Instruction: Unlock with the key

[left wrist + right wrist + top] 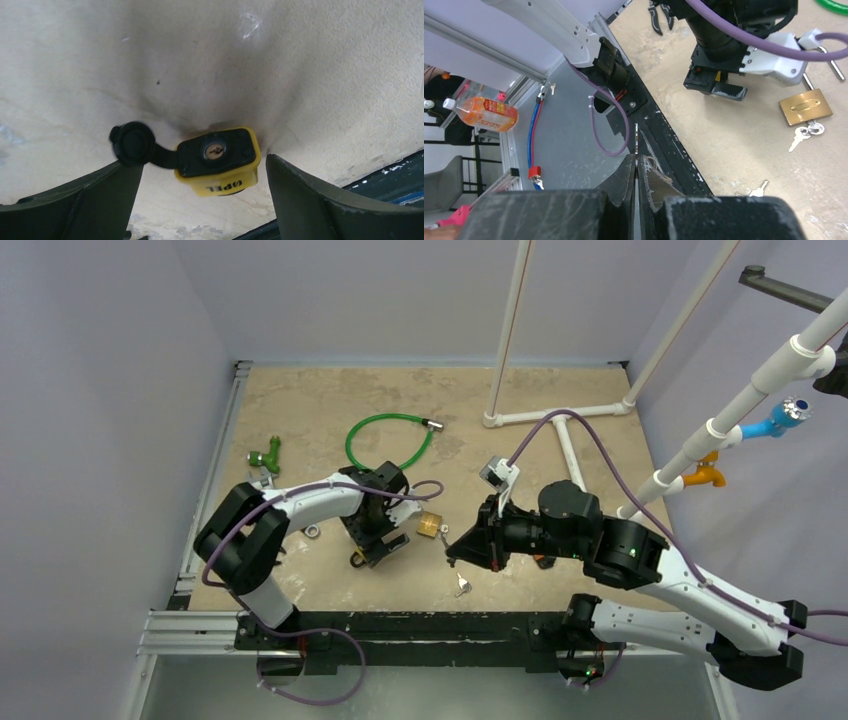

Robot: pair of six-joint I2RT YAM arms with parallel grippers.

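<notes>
A yellow padlock (220,160) with a black face lies on the table in the left wrist view, its keyhole (215,151) facing the camera and its round dust cap (132,142) swung off to the left. My left gripper (197,164) is open, one finger on each side of the padlock, apart from it. My right gripper (635,162) is shut on a thin key (636,137), seen edge-on and sticking out past the fingertips. From above, the right gripper (452,552) hangs just right of the left gripper (375,532).
A brass padlock (429,526) with keys on a ring (805,133) lies between the arms. A loose key (461,585) lies near the front edge. A green cable lock (385,440), a small green part (266,455) and a white pipe frame (560,415) stand further back.
</notes>
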